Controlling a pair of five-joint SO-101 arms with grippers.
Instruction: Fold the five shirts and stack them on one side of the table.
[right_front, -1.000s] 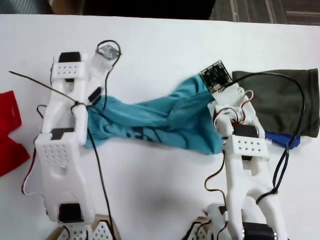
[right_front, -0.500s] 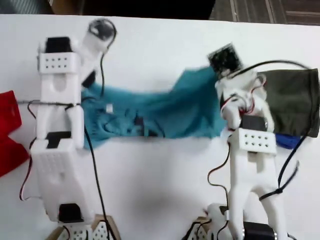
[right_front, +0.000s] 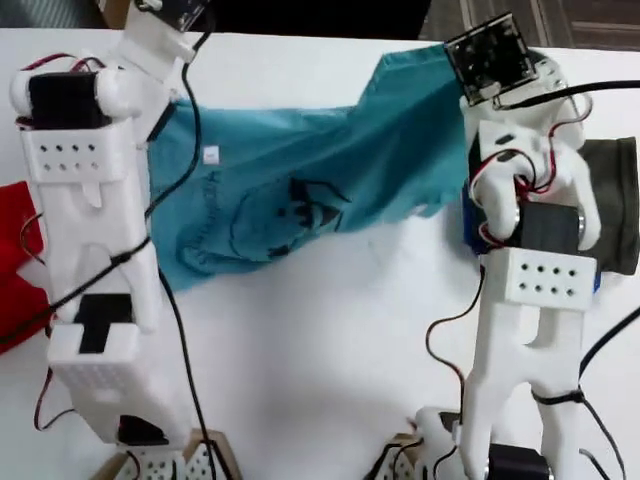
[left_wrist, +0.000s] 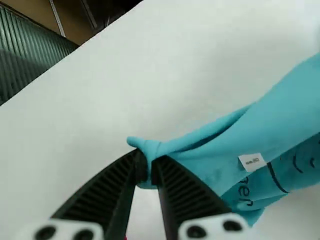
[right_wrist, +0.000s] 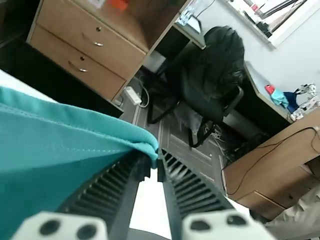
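Two arms hold the teal shirt spread over the far half of the table, between a red shirt at left and an olive shirt at right; left wrist view: the left gripper is clamped on a bunched corner; right wrist view: the right gripper pinches only a thin hem edge, which I judge may slip free under tension.

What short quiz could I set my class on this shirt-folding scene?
1. True or false: the teal shirt is folded into a neat square.
2. Which shirt lies on the table beside the left arm? A red, B yellow, C white.
3. How many tools are shut on the teal shirt?

Key
1. False: it is stretched out between the two arms.
2. A, the red shirt.
3. Two: the left tool and the right tool.
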